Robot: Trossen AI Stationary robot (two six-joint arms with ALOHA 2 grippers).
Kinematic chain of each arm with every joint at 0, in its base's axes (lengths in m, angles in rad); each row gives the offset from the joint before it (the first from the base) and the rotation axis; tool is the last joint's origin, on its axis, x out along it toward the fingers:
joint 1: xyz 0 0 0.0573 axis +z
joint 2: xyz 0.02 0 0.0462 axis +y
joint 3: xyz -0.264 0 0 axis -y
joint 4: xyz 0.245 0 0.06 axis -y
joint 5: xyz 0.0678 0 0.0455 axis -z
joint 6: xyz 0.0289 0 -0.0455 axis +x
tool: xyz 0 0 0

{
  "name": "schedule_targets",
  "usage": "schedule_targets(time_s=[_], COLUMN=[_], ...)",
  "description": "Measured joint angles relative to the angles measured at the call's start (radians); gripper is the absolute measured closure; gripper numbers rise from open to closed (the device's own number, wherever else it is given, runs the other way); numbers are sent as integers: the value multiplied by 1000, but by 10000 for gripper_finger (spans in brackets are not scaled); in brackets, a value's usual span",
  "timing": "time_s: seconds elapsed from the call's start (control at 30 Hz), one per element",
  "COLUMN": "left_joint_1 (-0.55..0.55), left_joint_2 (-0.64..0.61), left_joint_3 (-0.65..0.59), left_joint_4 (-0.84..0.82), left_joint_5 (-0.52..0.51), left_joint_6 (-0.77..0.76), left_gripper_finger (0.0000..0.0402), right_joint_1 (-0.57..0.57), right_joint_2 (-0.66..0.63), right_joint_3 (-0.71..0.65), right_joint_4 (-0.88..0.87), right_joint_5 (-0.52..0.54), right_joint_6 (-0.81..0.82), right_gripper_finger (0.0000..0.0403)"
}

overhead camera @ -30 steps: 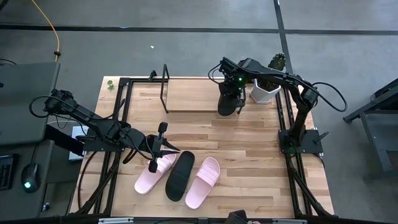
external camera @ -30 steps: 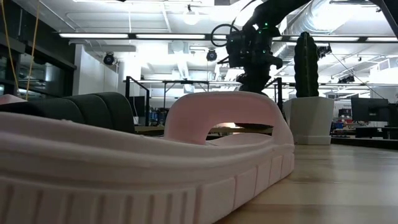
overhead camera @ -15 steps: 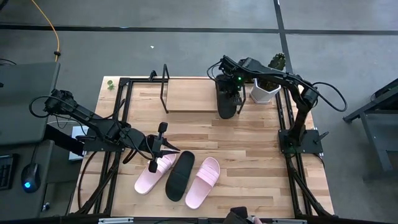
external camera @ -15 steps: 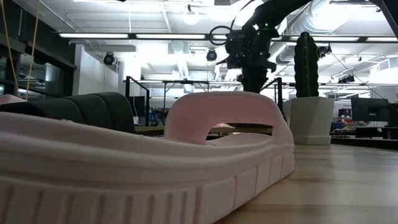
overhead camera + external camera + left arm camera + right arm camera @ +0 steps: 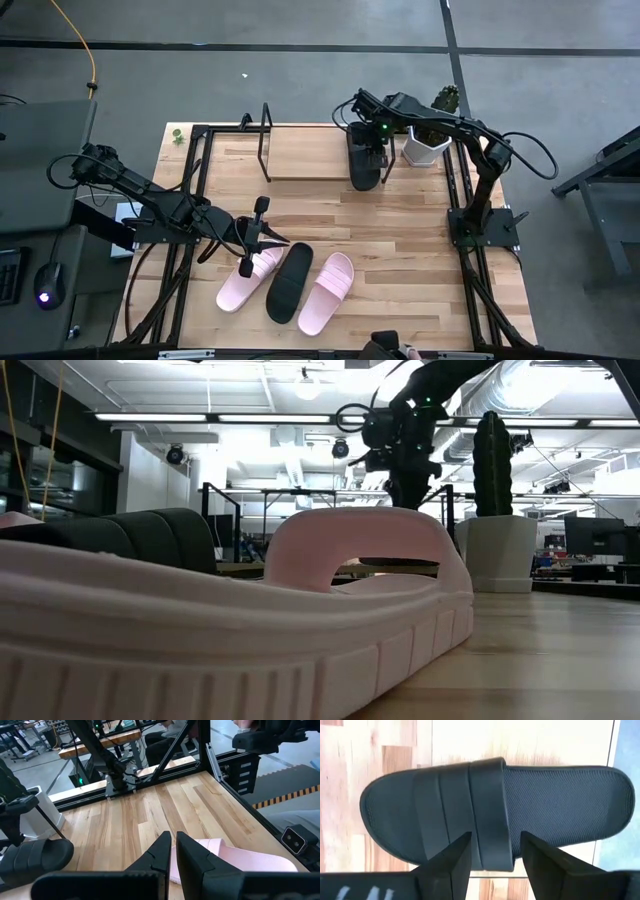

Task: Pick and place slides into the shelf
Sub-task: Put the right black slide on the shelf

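Note:
A black slide (image 5: 364,172) lies flat on the light board of the shelf (image 5: 305,152), near the shelf's right end, strap (image 5: 470,810) up. My right gripper (image 5: 495,836) hangs open just above it, one finger on each side of the strap's edge. Two pale pink slides (image 5: 243,282) (image 5: 327,292) and a second black slide (image 5: 288,282) lie side by side on the table near its front edge. My left gripper (image 5: 172,840) is shut and stands over the far end of the left pink slide (image 5: 235,862). My left gripper is over the left pink slide's far end, pointing down and forward; its fingertips do not touch the slide.
A white pot with a cactus (image 5: 425,148) stands just right of the shelf, close to my right arm. Black wire loop frames (image 5: 265,140) rise at the shelf's ends. Black metal rails (image 5: 195,190) run along the table's left and right edges. Bare wood lies mid-table.
My right gripper has opened and let go of the black slide. The slide, tipped on the shelf a second ago, has come down flat on the board. The gripper stays just above its strap.

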Motion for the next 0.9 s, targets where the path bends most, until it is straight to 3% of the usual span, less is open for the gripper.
schedule_targets(time_s=[0.43,0.8,0.9], left_joint_1=[0,0,0], left_joint_2=[0,0,0], left_joint_3=[0,0,0], left_joint_4=[0,0,0], left_joint_5=[0,0,0], left_joint_6=[0,0,0], left_gripper_finger=[383,383,383], right_joint_1=[59,84,83], right_joint_2=[0,39,49], right_joint_3=[0,0,0], right_joint_4=[141,246,263], right_joint_5=[-101,-102,-102], right_joint_6=[6,42,41], right_gripper_finger=[259,383,397])
